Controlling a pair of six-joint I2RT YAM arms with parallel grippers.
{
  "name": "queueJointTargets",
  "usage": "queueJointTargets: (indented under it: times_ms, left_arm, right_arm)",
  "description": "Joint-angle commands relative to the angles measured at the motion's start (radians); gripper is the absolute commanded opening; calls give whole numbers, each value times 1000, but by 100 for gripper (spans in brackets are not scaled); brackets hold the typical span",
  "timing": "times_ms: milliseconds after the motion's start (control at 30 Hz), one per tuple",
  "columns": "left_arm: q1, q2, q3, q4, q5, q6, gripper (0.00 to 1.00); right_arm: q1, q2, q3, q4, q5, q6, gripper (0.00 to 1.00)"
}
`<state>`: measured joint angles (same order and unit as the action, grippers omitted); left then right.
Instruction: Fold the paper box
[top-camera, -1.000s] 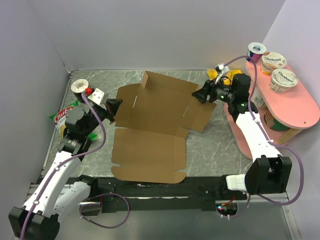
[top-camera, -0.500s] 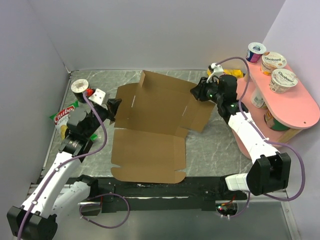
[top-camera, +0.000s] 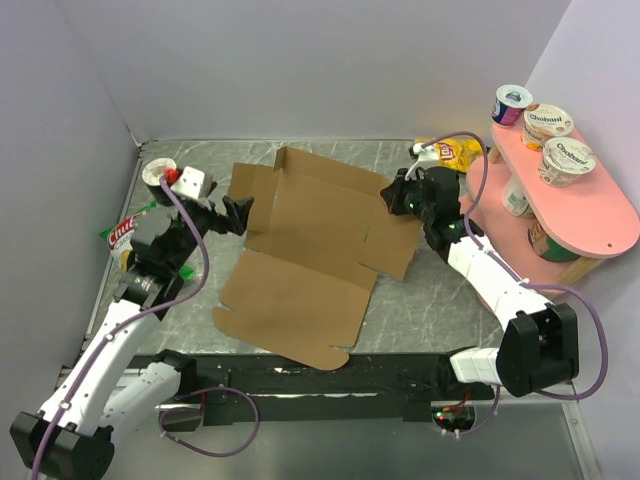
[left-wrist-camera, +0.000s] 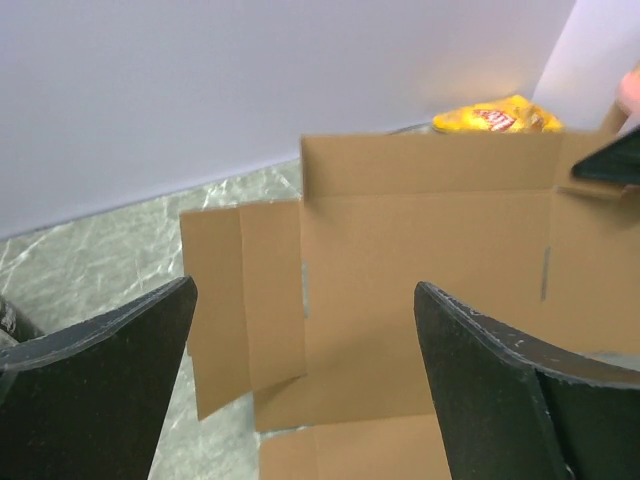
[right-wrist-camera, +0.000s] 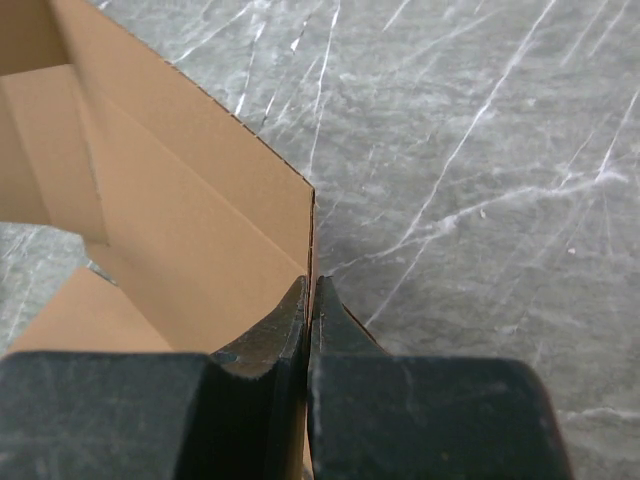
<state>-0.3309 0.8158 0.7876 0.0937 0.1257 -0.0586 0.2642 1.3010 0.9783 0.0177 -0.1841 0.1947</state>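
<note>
The paper box (top-camera: 310, 255) is a flat brown die-cut sheet in the middle of the table, its far and right flaps lifted a little. My left gripper (top-camera: 238, 213) stands open just off the sheet's left edge, touching nothing. In the left wrist view the paper box (left-wrist-camera: 420, 250) lies beyond the left gripper (left-wrist-camera: 305, 288), whose dark fingers (left-wrist-camera: 100, 380) are spread wide. My right gripper (top-camera: 393, 193) is shut on the sheet's raised right flap. In the right wrist view the right gripper (right-wrist-camera: 310, 287) pinches the thin upright edge of the paper box (right-wrist-camera: 170, 220).
A pink shelf (top-camera: 600, 235) with yogurt cups (top-camera: 567, 160) stands at the right. A yellow chips bag (top-camera: 455, 152) lies at the back right. A snack packet (top-camera: 122, 232) and a white cup (top-camera: 157, 172) sit at the left wall. Walls close in on three sides.
The left gripper opened and let go of the sheet's left edge. The right gripper moved down and shut on the right flap. The sheet turned, its near panel swinging toward the left.
</note>
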Motion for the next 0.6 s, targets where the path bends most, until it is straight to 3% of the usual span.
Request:
queueJointTargets:
  times_ms: [0, 133, 267, 433, 567]
  left_arm:
    - [-3, 115, 182, -80, 58, -53, 96]
    - [-3, 291, 362, -190, 127, -105, 96]
    - [-2, 443, 481, -259, 88, -125, 96]
    - [-3, 548, 597, -324, 20, -124, 96]
    - [-2, 579, 604, -305, 32, -130, 99]
  right_arm:
    - [15, -77, -33, 191, 11, -40, 0]
    - [26, -109, -79, 255, -5, -95, 0]
    - [33, -146, -122, 320, -29, -126, 0]
    - [38, -175, -138, 330, -38, -152, 0]
    - [43, -184, -147, 330, -52, -167, 0]
